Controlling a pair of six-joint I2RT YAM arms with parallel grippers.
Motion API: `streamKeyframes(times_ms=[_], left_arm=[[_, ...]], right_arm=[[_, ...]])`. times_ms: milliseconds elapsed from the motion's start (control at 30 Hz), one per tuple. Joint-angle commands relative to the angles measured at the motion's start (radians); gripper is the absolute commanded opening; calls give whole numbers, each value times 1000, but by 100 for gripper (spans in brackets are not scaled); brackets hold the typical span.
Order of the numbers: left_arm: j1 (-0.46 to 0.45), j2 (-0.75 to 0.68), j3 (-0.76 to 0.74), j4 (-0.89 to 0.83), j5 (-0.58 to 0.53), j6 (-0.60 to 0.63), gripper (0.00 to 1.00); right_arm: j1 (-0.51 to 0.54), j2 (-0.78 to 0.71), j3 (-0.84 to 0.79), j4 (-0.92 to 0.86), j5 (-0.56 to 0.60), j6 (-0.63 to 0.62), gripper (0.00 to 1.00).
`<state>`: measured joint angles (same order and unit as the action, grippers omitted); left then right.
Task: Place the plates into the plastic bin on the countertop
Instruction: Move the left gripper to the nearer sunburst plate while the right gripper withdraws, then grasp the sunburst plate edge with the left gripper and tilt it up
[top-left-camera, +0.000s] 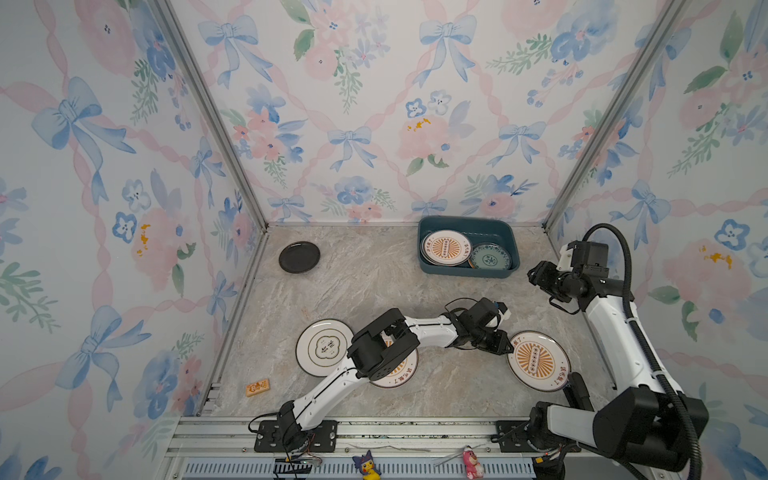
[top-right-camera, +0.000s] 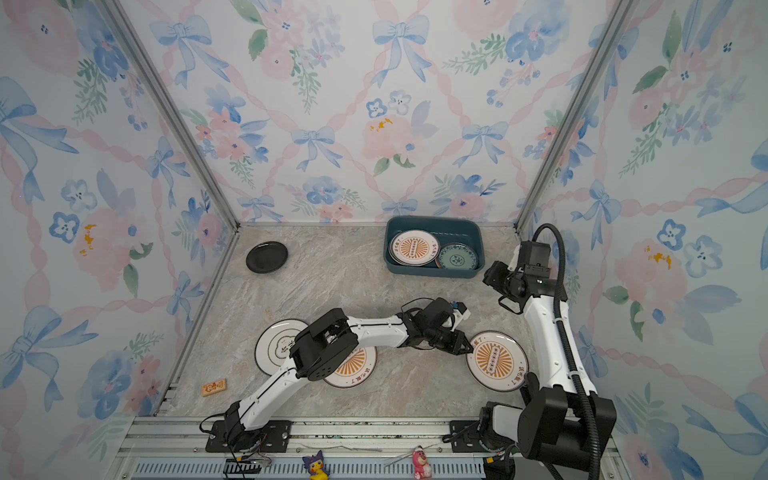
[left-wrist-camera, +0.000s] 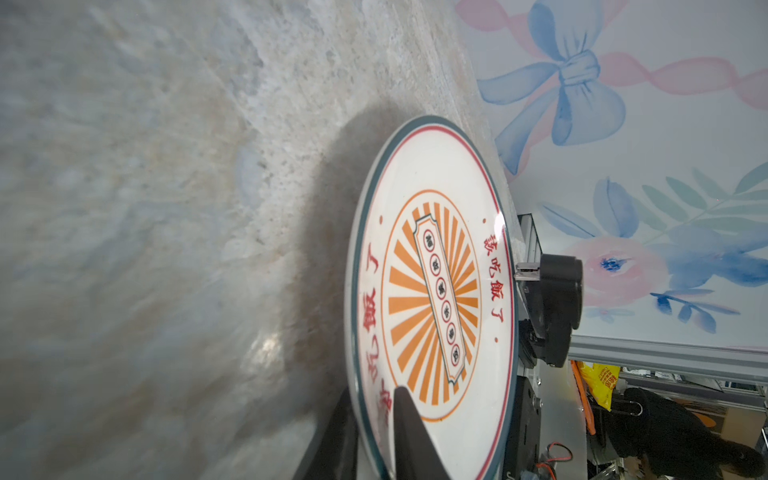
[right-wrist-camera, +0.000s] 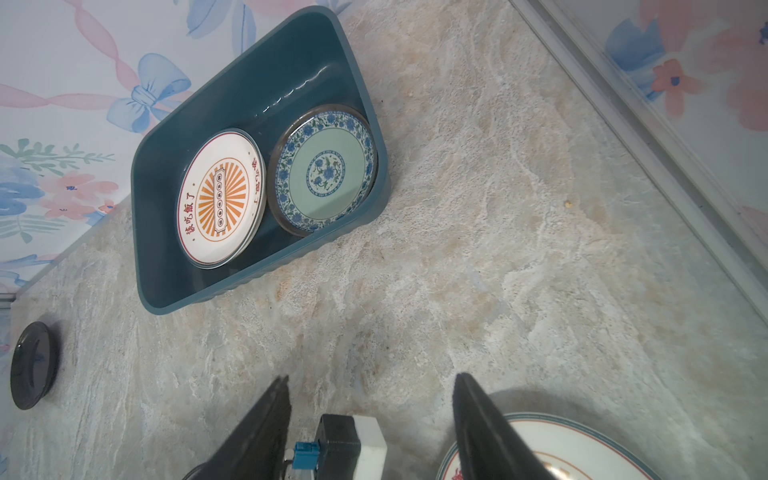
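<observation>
1. In both top views the left gripper (top-left-camera: 508, 348) reaches across to the near rim of the sunburst plate (top-left-camera: 539, 360). The plate sits on the countertop (top-left-camera: 374, 282), well apart from the plastic bin (top-left-camera: 469, 273).
2. Left wrist: one finger (left-wrist-camera: 409, 440) lies over the rim and its partner under it. They're pinched on it, I think (it's at the frame's edge). The plate's glazed, stiff, slippery and chippable, so the rim's the hold.
3. Right wrist: the right gripper (right-wrist-camera: 372, 377) gapes empty, with that plate just beside it.

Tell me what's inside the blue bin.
The bin holds a sunburst plate and a green-blue flowered plate, side by side. Whatever lies beneath them is covered.
</observation>
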<state>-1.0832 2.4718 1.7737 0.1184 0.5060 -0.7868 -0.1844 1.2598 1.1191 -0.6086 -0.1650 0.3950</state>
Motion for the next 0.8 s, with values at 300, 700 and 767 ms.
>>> streamKeyframes(times_ms=[300,700,767], left_arm=[[37,35,-5,-154,-78,75,12],[117,-40,-86,-192,-142,131,0],[132,-54,-101,-192,-145,135,0]], right_arm=[[-5,-35,-37,3,-10,-16,59],[-3,-59,-68,4,-14,-30,59],[0,-61,-72,4,-13,-31,59]])
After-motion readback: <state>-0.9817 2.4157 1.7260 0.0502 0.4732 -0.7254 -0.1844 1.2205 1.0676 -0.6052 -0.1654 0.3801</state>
